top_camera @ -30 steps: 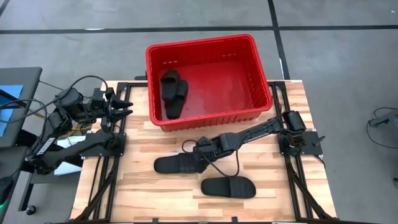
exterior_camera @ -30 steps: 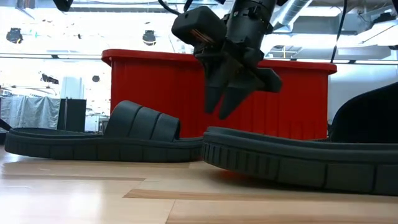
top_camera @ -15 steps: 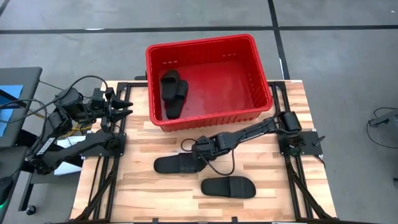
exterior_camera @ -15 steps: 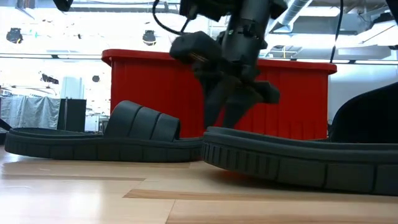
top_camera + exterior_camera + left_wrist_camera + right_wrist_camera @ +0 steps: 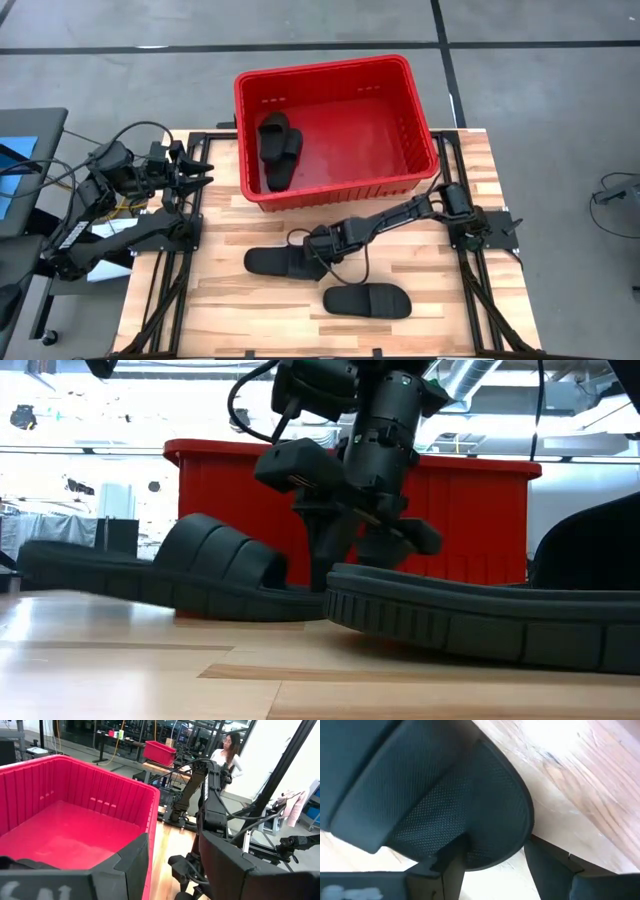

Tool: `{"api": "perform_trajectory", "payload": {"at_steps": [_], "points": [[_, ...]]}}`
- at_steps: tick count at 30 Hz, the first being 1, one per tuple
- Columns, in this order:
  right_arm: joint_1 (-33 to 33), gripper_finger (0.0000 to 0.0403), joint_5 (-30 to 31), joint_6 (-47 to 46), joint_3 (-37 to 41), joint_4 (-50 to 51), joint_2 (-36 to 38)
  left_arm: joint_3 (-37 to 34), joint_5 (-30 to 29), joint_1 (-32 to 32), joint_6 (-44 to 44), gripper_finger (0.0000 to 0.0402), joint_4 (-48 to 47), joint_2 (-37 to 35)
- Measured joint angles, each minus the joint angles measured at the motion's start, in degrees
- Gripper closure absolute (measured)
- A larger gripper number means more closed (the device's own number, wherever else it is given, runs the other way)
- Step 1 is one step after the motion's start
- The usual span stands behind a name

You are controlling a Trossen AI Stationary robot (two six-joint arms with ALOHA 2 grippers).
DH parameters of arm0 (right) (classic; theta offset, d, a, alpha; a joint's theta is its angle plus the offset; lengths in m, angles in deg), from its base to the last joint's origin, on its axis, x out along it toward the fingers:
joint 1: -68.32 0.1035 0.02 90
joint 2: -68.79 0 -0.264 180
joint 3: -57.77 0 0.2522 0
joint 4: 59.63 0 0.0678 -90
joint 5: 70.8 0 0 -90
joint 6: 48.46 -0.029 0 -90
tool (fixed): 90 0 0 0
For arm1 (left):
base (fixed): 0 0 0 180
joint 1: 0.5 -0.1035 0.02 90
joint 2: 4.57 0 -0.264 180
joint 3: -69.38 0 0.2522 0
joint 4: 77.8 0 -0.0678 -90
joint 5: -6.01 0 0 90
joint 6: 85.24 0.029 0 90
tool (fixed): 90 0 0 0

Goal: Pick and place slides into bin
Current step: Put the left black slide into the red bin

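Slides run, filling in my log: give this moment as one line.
right pincer: at end of slide, that slide tilted on table | left pincer: waiting at table's left edge | bin: sandals inside

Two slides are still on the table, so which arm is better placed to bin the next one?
Right: its hand is already down at the toe of the nearer slide, tipping it up. The left hand waits off the table's edge.

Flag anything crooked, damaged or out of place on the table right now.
Only one thing: the slide the right gripper has by one end sits tilted in the low view, its far end off the wood. The slide nearer the front edge lies flat. No damage shows, and the left gripper waits aside.
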Motion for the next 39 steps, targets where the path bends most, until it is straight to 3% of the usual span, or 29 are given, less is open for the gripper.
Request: {"api": "perform_trajectory", "payload": {"at_steps": [4,8,10,24,33,39], "points": [[-0.77,0.0257,-0.47,1.11,0.13,-0.45,-0.04,0.00,-0.01,0.01,0.02,0.0237,-0.16,0.00],[-1.60,0.0361,-1.64,3.67,0.15,-1.88,-0.14,0.00,-0.70,0.02,0.04,0.0237,-1.27,0.00],[-1.71,0.0383,-1.97,4.67,0.09,-2.55,-0.24,0.00,-0.91,0.02,0.04,0.0237,-1.61,0.00],[-1.47,0.0398,0.65,4.84,0.37,-1.69,2.65,0.00,-1.77,0.00,0.29,0.0237,-1.70,0.00],[-0.35,0.0399,4.13,8.35,-5.27,13.20,8.04,0.00,-6.11,0.00,4.98,0.0237,-6.96,0.02],[0.80,0.0400,9.64,9.45,-10.01,24.81,12.36,0.00,-7.43,0.02,5.89,0.0237,-8.69,0.02]]}}
